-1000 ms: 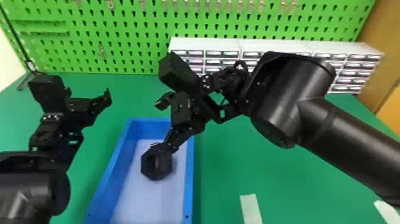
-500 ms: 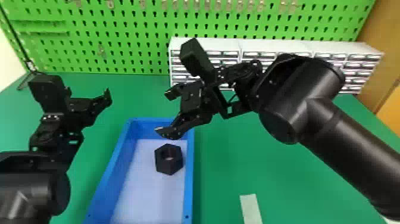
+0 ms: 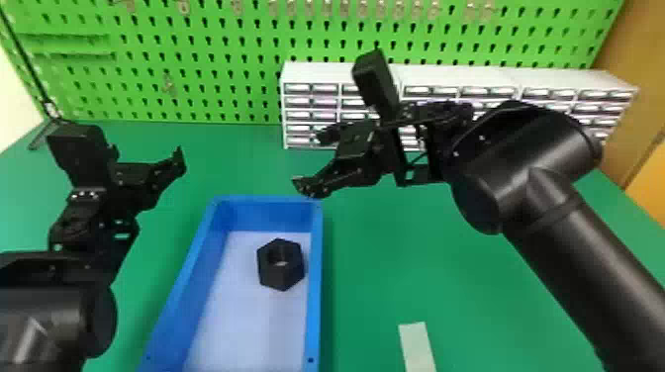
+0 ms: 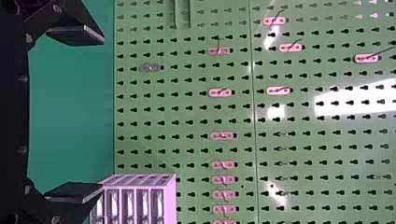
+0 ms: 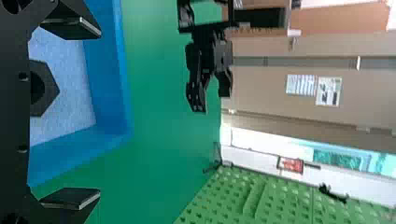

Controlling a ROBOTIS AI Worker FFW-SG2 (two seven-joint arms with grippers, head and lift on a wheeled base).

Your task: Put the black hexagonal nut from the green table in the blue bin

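In the head view, the black hexagonal nut (image 3: 281, 277) is lying on the floor of the blue bin (image 3: 269, 215), hole facing up, towards the far end and near the right wall. The right gripper (image 3: 307, 161) is hanging by the bin's far right corner, fingers parted around nothing and pointing leftward. From those tips the nut is sitting lower and nearer the robot — so a retreat up and rightward should be leading away from it.

In the head view, the left gripper (image 4: 102, 113) is waiting over to the bin's left, fingers spread with nothing between. The right one is hanging nearer the nut.

In the right wrist view, the nut is lying beyond the gripper's body, partly hidden, touching neither finger. The placing is looking finished; the lower finger may be needing care near the rim.
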